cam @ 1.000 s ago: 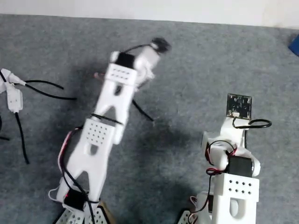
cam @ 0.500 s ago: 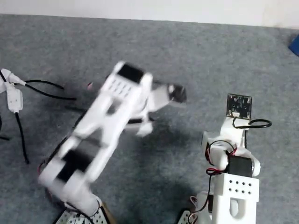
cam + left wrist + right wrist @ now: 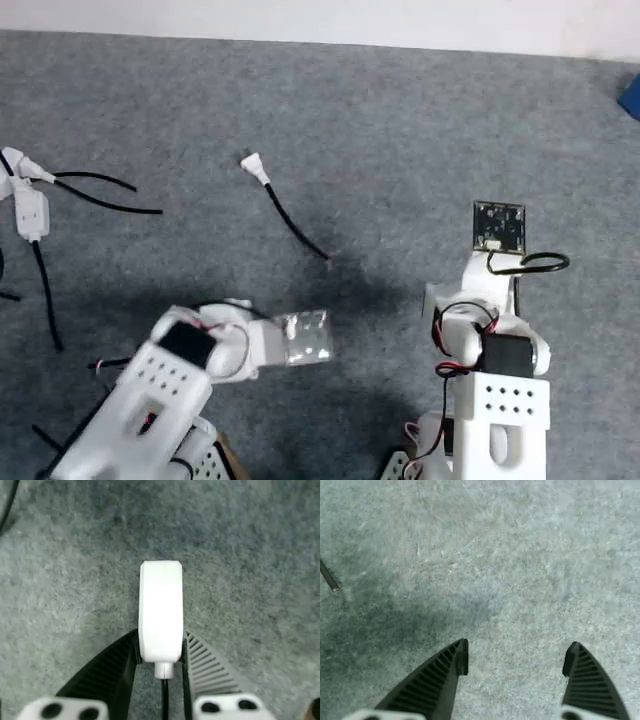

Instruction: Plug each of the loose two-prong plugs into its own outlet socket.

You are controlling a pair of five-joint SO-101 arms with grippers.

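White perforated arms (image 3: pixel 505 400), black ribbed fingers (image 3: pixel 432 682), red-black wiring (image 3: pixel 447 335).

Left arm (image 3: pixel 150 400) pulled far back, now folded low near own base. Small white plug (image 3: pixel 250 163) with black cord now uncovered on carpet. Right arm (image 3: pixel 500 390) turned bit toward left arm.

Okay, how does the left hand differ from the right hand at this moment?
The left hand is shut on a white rectangular block trailing a black cable; the right hand is open and holds nothing. The left hand's black ribbed fingers press close on the block's sides; the right hand's fingers stand wide apart. Both share the same black ribbed fingers and face the grey carpet.
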